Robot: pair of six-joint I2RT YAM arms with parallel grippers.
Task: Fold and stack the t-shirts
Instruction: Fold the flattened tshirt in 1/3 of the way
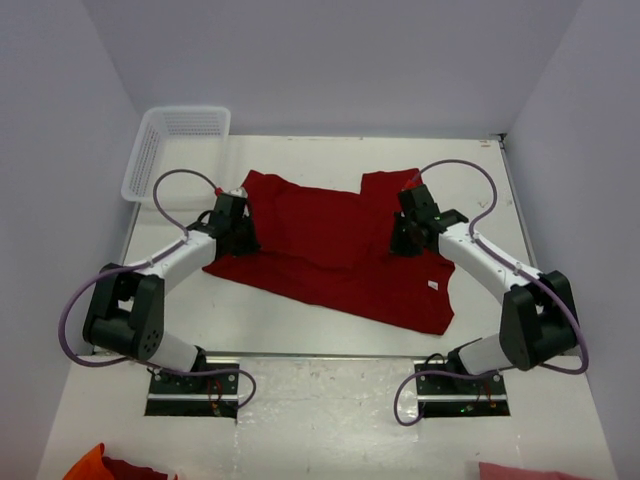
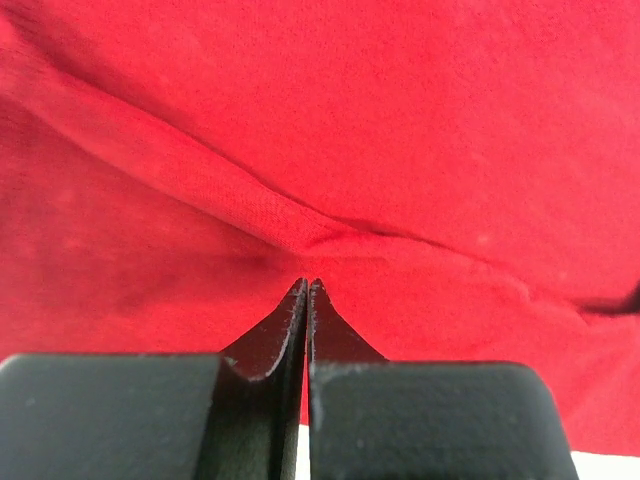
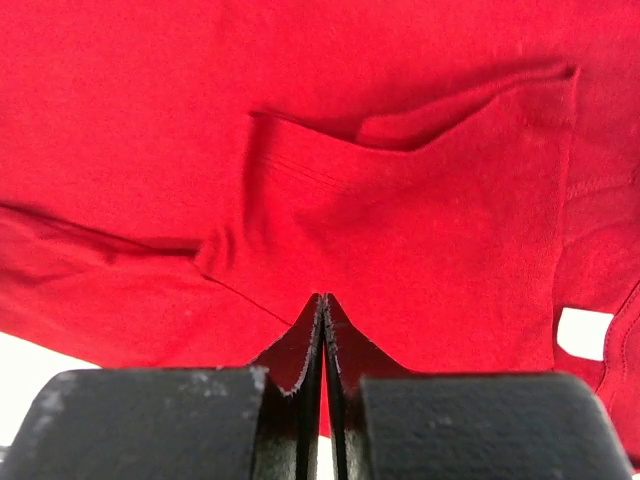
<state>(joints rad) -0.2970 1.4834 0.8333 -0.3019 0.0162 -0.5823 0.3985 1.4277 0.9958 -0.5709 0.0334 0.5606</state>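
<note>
**Both end effectors closed and empty above the red t-shirt**

A dark red t-shirt (image 1: 330,250) lies spread out in the middle of the white tabletop (image 1: 330,400), rumpled rather than flat. Its lower edge runs at a slant from the left side down toward the right. A small white neck label (image 1: 435,285) shows near the shirt's lower right corner.

The left end effector (image 1: 238,232) is just above the shirt's left edge. In the left wrist view its two dark fingers (image 2: 345,335) are pressed together with no gap at the tips. The tips meet at a pucker where a long ridge of cloth runs in from the upper left, but they hold none of the shirt.

The right end effector (image 1: 405,238) is above the shirt's right side, just below a sleeve. In the right wrist view its fingers (image 3: 290,350) are likewise closed tip to tip, empty, above the red cloth, just below a folded-over flap with a stitched hem. The white label lies off to the right of the tips.

A white mesh basket (image 1: 140,165) stands at the far left corner of the tabletop, just beside the shirt but apart from it. At the near edge, behind the arm bases, an orange cloth (image 1: 95,465) peeks in on the left and a pink cloth (image 1: 525,470) on the right.
</note>
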